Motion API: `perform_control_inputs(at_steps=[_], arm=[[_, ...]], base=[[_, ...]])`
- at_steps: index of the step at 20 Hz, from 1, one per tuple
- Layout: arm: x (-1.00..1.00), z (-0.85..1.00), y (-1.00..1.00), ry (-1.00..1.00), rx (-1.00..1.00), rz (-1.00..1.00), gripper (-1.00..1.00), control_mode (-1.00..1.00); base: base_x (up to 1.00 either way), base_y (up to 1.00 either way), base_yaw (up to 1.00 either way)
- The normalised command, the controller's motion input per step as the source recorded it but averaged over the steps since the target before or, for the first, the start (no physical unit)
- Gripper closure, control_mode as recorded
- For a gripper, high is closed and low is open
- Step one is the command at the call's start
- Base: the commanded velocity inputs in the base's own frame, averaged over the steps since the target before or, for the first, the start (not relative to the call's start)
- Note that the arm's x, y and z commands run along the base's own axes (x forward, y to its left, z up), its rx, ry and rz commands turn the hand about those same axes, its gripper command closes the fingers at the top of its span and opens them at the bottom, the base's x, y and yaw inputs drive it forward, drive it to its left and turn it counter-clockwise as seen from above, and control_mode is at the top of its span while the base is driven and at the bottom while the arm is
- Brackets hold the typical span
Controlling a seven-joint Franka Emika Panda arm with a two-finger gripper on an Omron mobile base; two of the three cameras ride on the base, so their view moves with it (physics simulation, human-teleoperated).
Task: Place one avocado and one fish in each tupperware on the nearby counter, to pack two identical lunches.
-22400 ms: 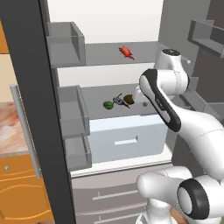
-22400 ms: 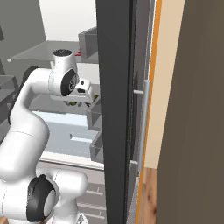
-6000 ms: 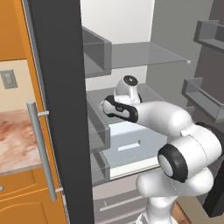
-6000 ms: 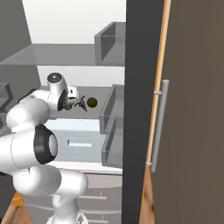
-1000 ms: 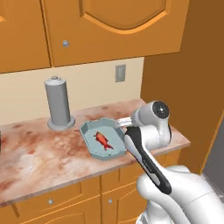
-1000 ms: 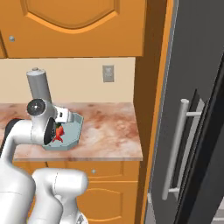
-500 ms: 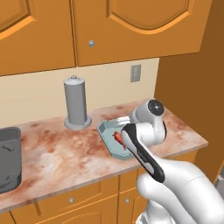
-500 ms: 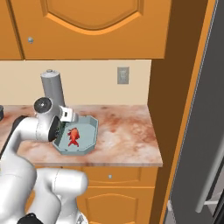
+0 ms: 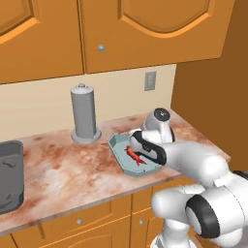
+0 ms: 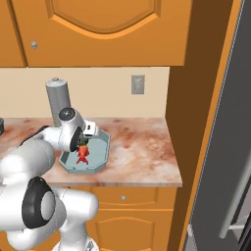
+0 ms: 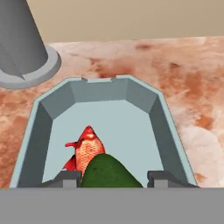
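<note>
In the hand view the two-finger gripper (image 11: 112, 177) has its small dark fingertips (image 11: 68, 178) set narrowly apart with a rounded green avocado (image 11: 110, 173) between them, the claw closed on the fruit and holding it over the near end of a shallow pale blue-grey tupperware tray (image 11: 168, 144). Just beyond the avocado, a small red-orange fish (image 11: 86, 148) lies on the tray floor, head pointing toward the far wall. The tray rests on the long mottled reddish-brown and cream stone counter (image 11: 188, 83), near its right end in the left base view. From the right base view the white arm's hand (image 10: 81, 139) hangs over the same tray (image 10: 98, 156) with the fish (image 10: 82, 154) below it. Beyond the tray, an upright grey cylinder (image 9: 84, 114) stands on a round base near the cream back wall. Far to the left in the left base view, a dark grey tupperware tray (image 9: 10, 177) sits on the counter, well apart from the pale one (image 9: 121, 155). Orange wooden cabinet doors (image 9: 145, 29) hang above.
</note>
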Motion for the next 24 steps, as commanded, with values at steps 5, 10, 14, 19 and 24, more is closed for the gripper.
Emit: perform_control_inputs(at_steps=[5, 10, 14, 19, 24], arm=[[0.08, -0.65, 0.00, 0.03, -0.06, 0.00, 1.00, -1.00], [0.07, -0.06, -0.01, 0.00, 0.00, 0.00, -1.00, -1.00], [-0.04, 0.60, -0.02, -0.05, 0.00, 0.00, -1.00, -1.00], [-0.27, 0.73, -0.02, -0.12, 0.00, 0.00, -1.00, -1.00], [-1.00, 0.55, -0.10, -0.16, 0.02, -0.01, -1.00, -1.00]], base=[[0.00, 0.00, 0.00], [0.00, 0.00, 0.00], [0.00, 0.00, 0.00], [0.00, 0.00, 0.00], [0.00, 0.00, 0.00]])
